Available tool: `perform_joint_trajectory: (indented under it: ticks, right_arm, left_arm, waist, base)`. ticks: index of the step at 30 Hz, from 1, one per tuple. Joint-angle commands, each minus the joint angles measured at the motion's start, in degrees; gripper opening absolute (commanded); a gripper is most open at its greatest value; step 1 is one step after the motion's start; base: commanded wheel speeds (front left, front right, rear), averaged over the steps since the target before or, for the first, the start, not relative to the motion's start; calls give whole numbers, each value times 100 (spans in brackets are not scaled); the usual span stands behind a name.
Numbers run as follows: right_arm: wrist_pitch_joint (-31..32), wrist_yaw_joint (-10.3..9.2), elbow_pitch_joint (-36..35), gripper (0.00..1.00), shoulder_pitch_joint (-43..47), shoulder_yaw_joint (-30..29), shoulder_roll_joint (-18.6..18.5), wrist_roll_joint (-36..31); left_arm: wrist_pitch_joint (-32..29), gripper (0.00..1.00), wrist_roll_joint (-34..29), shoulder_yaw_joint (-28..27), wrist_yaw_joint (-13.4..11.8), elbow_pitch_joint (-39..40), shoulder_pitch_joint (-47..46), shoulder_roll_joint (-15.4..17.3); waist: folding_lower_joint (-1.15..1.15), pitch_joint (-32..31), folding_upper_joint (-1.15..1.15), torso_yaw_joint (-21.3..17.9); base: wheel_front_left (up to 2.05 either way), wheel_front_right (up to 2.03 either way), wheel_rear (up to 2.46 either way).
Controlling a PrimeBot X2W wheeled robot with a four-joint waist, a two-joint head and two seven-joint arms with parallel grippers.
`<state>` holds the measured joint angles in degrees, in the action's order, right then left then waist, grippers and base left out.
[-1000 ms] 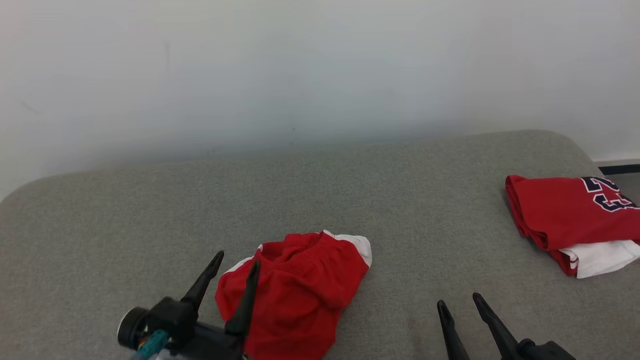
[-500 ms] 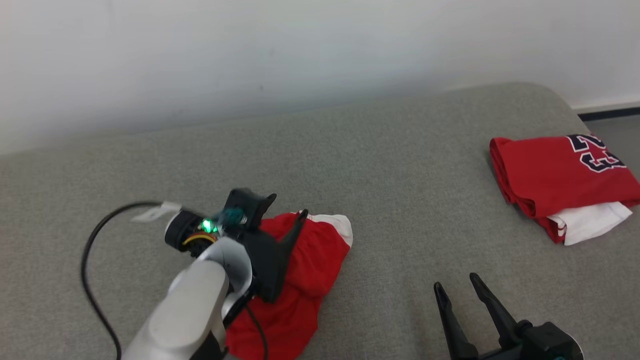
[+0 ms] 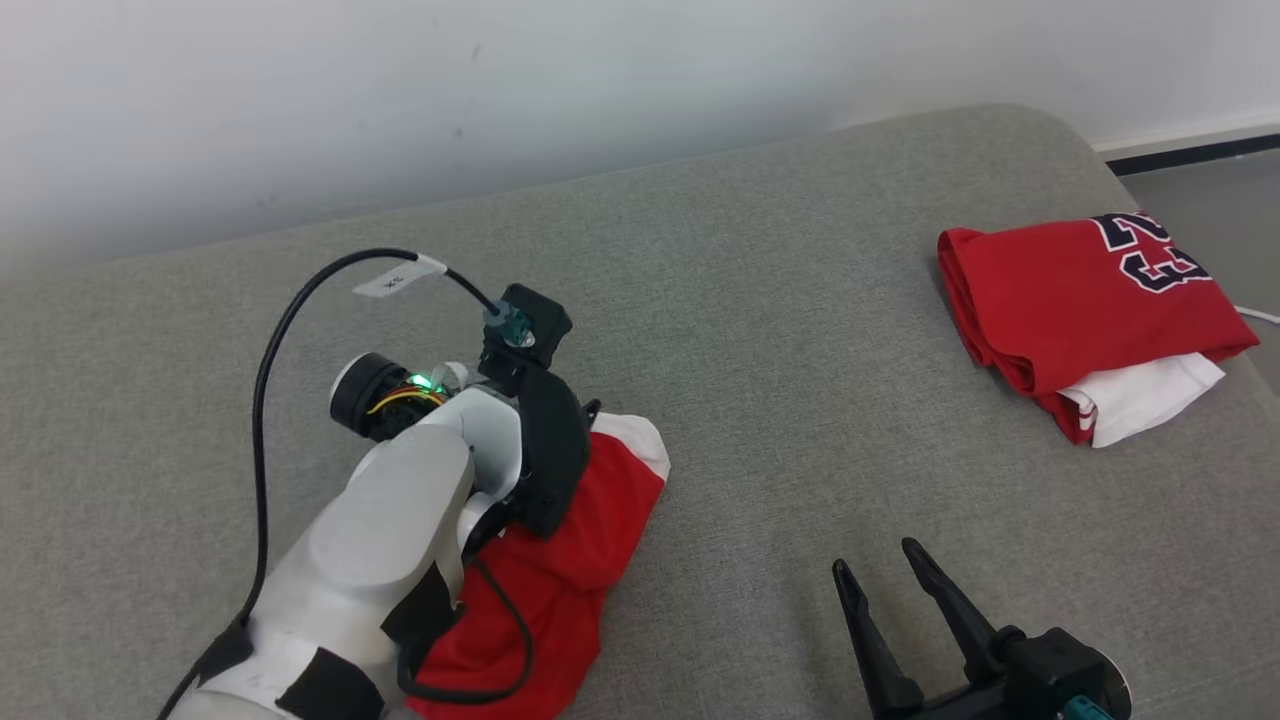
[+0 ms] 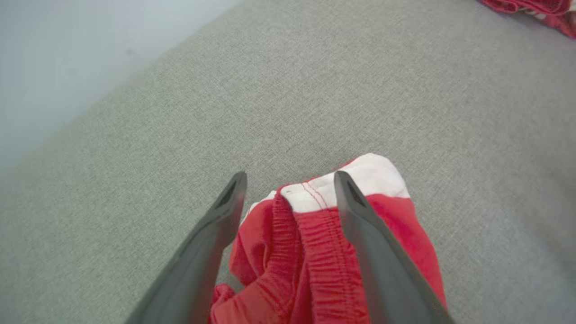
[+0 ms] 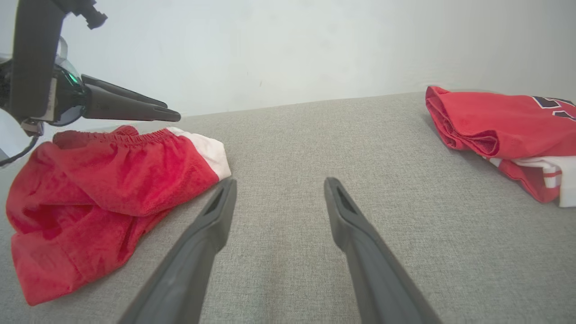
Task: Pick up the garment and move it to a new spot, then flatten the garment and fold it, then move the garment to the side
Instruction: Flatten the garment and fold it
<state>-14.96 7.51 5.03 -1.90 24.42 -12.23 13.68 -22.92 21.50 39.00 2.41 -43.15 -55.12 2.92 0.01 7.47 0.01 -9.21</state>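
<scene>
A folded red jersey (image 3: 1060, 300) with dark numerals lay over a white garment (image 3: 1150, 395) at two o'clock on the grey upholstered surface (image 3: 780, 300), a white wall (image 3: 500, 80) at twelve.

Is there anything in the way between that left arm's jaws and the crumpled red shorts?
Nothing visible. The left jaws stand open just above the red shorts, over the waistband, with only air between. The folded red jersey lies well off to the right on the grey cushion.

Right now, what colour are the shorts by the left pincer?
The shorts are red with a white edge, best seen in the left wrist view.
</scene>
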Motion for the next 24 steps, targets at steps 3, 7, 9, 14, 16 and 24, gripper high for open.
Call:
perform_joint_trajectory:
  ticks: [3,7,9,14,16,24]
  right_arm:
    - [-27,-4,35,100,-78,51,9,54]
    - [-27,-4,33,100,-93,99,20,74]
    - [-27,-4,27,100,-98,116,36,81]
    - [-28,-4,2,100,-83,71,63,88]
    - [-27,-4,13,100,-69,43,75,85]
    - [-27,-4,14,100,-110,36,141,78]
  left_arm:
    - [-154,100,253,275,-115,-51,-124,2]
    - [-382,100,341,590,-269,-207,-230,0]
    - [-424,100,426,663,-348,-257,-293,2]
    - [-721,96,656,894,-343,-418,-323,0]
    - [-793,70,690,959,-362,-462,-381,2]
    - [-813,0,928,1095,-340,-517,-428,1]
  waist:
    - [-1,-44,-1,-75]
    - [-1,-58,-1,-148]
    - [-1,-31,-1,-189]
    - [-1,37,-1,-245]
    - [-1,41,-1,-259]
    - [-1,24,-1,-309]
  base:
    - [0,0,0]
    - [0,0,0]
    - [0,0,0]
    - [0,0,0]
    - [0,0,0]
    - [0,0,0]
